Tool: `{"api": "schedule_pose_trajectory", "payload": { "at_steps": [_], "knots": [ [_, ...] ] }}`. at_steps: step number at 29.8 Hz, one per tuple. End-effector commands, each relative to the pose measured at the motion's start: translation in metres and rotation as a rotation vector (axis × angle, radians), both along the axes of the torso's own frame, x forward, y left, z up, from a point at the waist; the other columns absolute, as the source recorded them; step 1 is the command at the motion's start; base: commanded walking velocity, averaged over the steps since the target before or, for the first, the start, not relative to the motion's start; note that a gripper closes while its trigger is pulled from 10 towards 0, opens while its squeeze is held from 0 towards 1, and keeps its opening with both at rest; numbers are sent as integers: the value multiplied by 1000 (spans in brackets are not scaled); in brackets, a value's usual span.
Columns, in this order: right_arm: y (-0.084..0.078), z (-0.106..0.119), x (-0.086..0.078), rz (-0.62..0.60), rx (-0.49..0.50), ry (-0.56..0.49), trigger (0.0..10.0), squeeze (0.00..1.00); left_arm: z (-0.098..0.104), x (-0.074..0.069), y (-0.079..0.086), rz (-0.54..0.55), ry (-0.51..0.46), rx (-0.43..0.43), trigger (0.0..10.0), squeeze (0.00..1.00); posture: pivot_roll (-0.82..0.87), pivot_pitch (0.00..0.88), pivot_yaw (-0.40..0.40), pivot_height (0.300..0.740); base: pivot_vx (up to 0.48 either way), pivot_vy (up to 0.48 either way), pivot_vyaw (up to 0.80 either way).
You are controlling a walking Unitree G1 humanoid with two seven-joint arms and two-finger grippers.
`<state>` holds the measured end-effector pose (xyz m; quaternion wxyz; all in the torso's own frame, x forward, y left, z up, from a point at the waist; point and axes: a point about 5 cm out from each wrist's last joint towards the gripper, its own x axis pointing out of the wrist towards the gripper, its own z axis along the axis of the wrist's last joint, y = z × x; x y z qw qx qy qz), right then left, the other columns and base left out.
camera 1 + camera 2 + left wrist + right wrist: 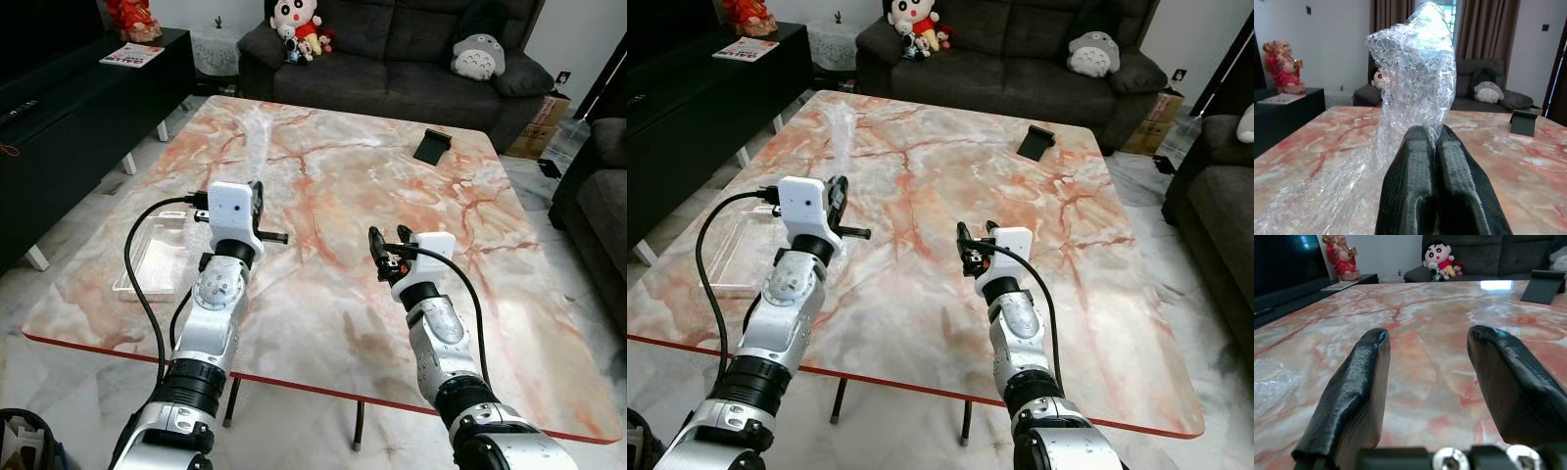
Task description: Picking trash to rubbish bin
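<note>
My left gripper (1432,139) has its two black ribbed fingers (1408,186) pressed together, pinching a sheet of clear bubble wrap (1410,68). The wrap rises crumpled above my fingertips and trails down in a loose spread onto the marble table (1528,166), whose surface is pale with red-orange veins. On the far side of the table a small dark stand (1523,122) sits tilted. Beyond it a dark grey sofa (1484,100) holds a grey round plush toy (1487,91), and a second doll (1377,78) peeks from behind the wrap. To one side, a red figurine (1282,67) stands on a black cabinet (1283,115). Brown curtains (1488,29) hang behind the sofa.
</note>
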<state>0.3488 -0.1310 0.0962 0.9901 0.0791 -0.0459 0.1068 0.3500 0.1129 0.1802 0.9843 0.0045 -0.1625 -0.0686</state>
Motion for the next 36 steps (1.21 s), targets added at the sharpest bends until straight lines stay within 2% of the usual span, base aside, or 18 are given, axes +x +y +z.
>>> {"api": "schedule_pose_trajectory", "payload": {
  "at_steps": [1, 7, 9, 21, 36],
  "knots": [
    [-5, 9, 4, -25, 12, -33, 10000, 0, -2, 0, -3, -17, 1, 14, 10000, 0, 222, 0, -111, 740, 0, 0, 0],
    [-6, 10, 4, -45, 13, -37, 10000, 0, -5, 0, -3, -19, 8, 20, 10000, 0, 222, 0, -111, 740, 0, 0, 0],
    [-6, 10, 4, -46, 15, -40, 10000, 0, -7, 0, -3, -15, 10, 48, 10000, 0, 222, 0, -111, 740, 0, 0, 0],
    [-14, 12, 5, -85, 14, -47, 10000, 0, -9, 0, -4, -20, 12, 52, 10000, 0, 214, 0, -111, 740, 0, 0, 0],
    [-19, 13, 5, -96, 7, -54, 10000, 0, -9, 1, -5, -24, 8, 58, 10000, 0, 209, 0, -107, 740, -229, 0, 0]
  ]
}}
